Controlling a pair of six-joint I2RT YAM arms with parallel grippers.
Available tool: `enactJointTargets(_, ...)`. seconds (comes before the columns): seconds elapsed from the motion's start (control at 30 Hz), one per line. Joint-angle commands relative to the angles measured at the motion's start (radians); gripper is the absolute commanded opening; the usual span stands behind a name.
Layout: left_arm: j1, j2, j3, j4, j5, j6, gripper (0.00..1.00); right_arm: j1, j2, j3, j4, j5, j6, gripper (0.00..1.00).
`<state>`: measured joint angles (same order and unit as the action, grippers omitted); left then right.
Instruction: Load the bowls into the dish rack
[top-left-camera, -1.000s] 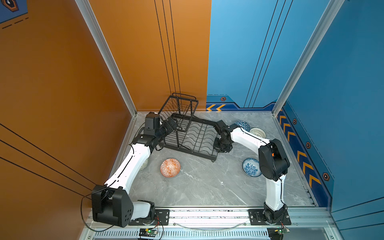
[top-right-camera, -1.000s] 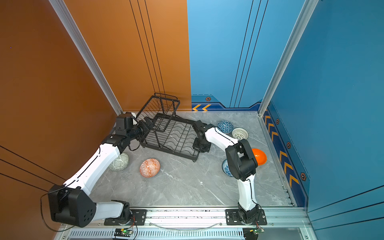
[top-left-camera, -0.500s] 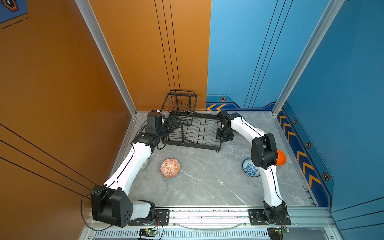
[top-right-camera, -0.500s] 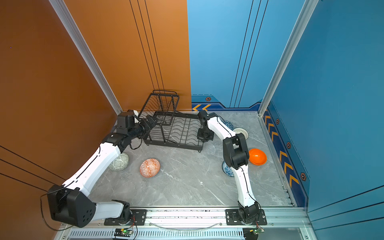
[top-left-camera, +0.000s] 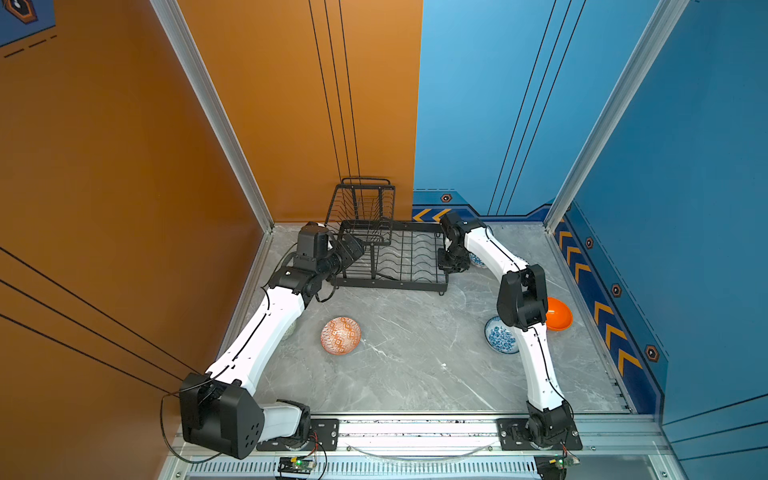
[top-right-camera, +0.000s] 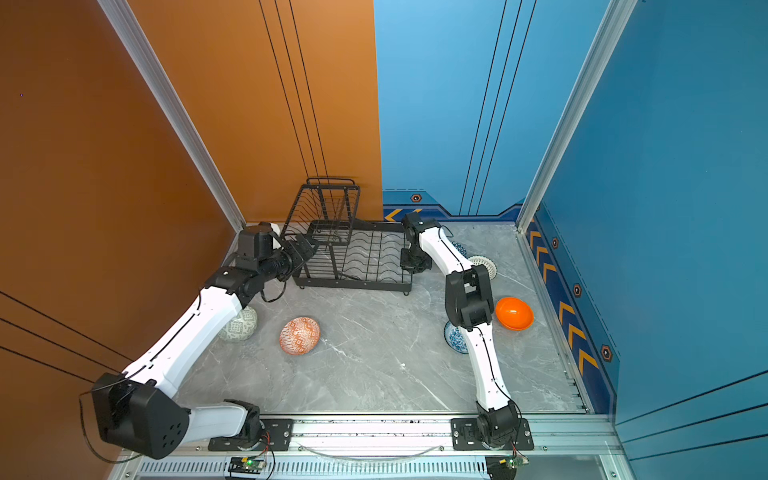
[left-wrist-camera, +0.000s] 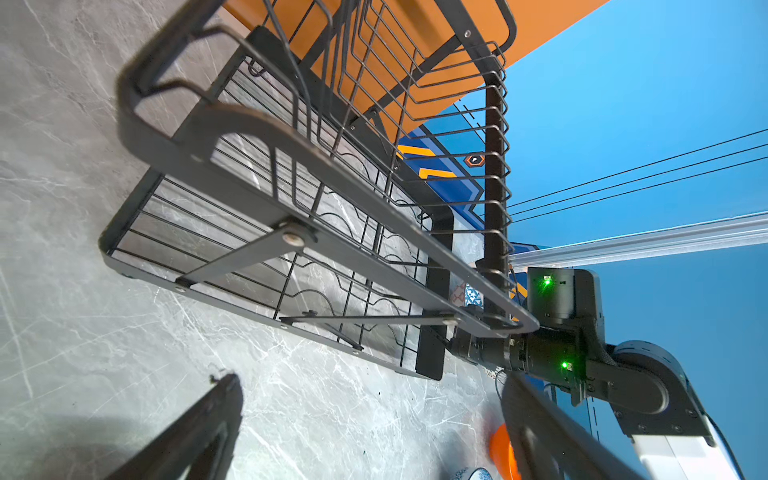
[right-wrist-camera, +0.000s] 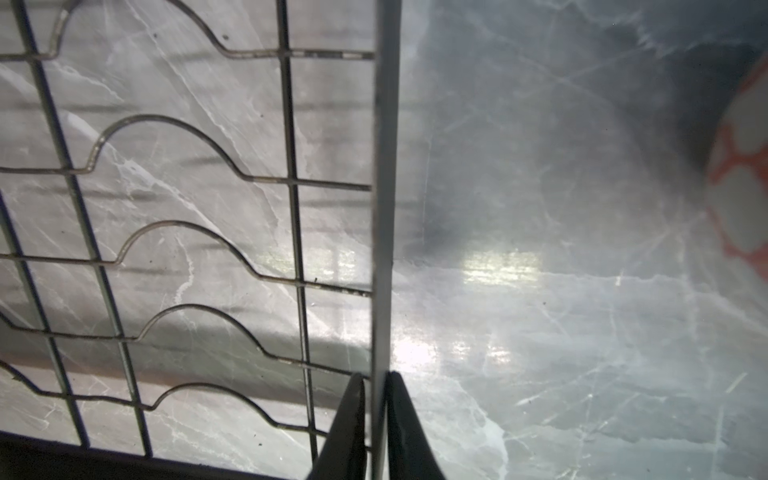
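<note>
The black wire dish rack (top-left-camera: 390, 285) (top-right-camera: 353, 285) stands empty at the back, square to the wall. My right gripper (top-left-camera: 448, 262) (top-right-camera: 409, 262) is shut on the rack's right rim (right-wrist-camera: 384, 208), one finger on each side of the bar. My left gripper (top-left-camera: 353, 249) (left-wrist-camera: 374, 415) stands wide open at the rack's left end, with only floor between its fingers. The bowls lie on the floor: orange-white geometric (top-left-camera: 340, 335), blue-white floral (top-left-camera: 498, 338), plain orange (top-left-camera: 559, 313), pale green (top-right-camera: 239, 326), white lattice (top-right-camera: 484, 264) and blue-white triangle (top-right-camera: 459, 248).
The orange wall and the blue wall close in the back and both sides. The raised basket (top-left-camera: 365, 203) leans near the back wall. A red-and-white bowl side (right-wrist-camera: 744, 187) lies close to the rack's right rim. Grey marble floor (top-left-camera: 415, 353) lies in front of the rack.
The rack has swung from a slant to square with the back wall and moved back. My right gripper went along with its rim. The left gripper stayed open at the left end.
</note>
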<state>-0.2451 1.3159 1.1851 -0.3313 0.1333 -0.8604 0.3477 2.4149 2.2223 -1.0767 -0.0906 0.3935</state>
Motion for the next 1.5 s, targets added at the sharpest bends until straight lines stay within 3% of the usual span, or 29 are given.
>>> enactJointTargets(0.0,-0.01,-0.019,0.001,-0.02,-0.019,0.018,0.98,0.012,-0.006,0.039,0.027,0.034,-0.026,0.18)
enactJointTargets(0.3,-0.012,-0.001,0.019,-0.018,-0.022,0.032,0.98,0.005,-0.055,0.051,0.031,0.047,0.0,0.52)
enactJointTargets(0.5,-0.014,0.005,0.026,-0.019,-0.018,0.035,0.98,-0.001,-0.113,0.009,0.027,0.046,0.045,0.67)
enactJointTargets(0.6,-0.02,0.007,0.026,-0.019,-0.019,0.04,0.98,0.005,-0.158,-0.058,0.026,0.019,0.085,0.68)
enactJointTargets(0.77,-0.036,0.006,0.016,-0.017,-0.029,0.044,0.98,0.041,-0.222,-0.17,0.028,0.006,0.113,0.66)
enactJointTargets(1.13,-0.06,0.029,0.014,0.003,-0.019,0.039,0.98,0.045,-0.248,-0.311,0.05,0.002,0.135,0.49)
enactJointTargets(1.47,-0.069,0.043,0.034,0.004,-0.012,0.042,0.98,-0.002,-0.184,-0.282,0.05,0.076,0.058,0.13)
